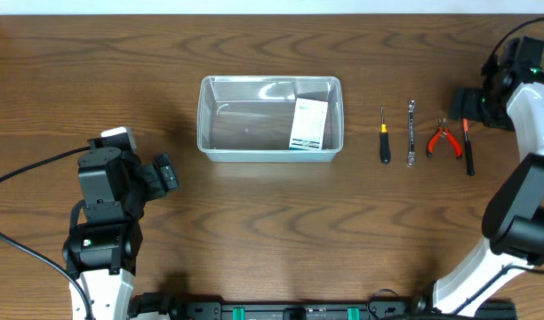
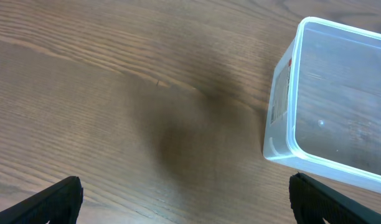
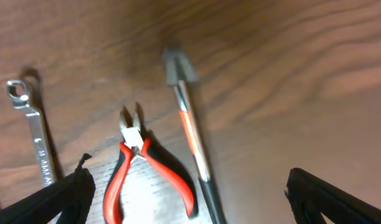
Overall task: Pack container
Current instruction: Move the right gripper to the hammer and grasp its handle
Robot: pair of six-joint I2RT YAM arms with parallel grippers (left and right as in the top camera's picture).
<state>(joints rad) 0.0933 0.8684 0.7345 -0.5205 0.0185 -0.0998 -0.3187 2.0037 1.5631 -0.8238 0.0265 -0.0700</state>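
Clear rectangular plastic tub (image 1: pixel 202 133) centred near the far edge, white-and-blue box (image 1: pixel 309 124) inside. Toward the right edge, red-and-black hammer (image 3: pixel 144 168) beneath the right pincer (image 3: pixel 190 179), spread wide: best lowered astride the handle, then closed. Left pincer (image 2: pixel 185 183) also spread, left side, about midway front to back. Tub mouth up, long axis parallel to the far edge.

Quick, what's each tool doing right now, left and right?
Left tool: open, holding nothing, beside the container.
Right tool: open, holding nothing, over the hammer.
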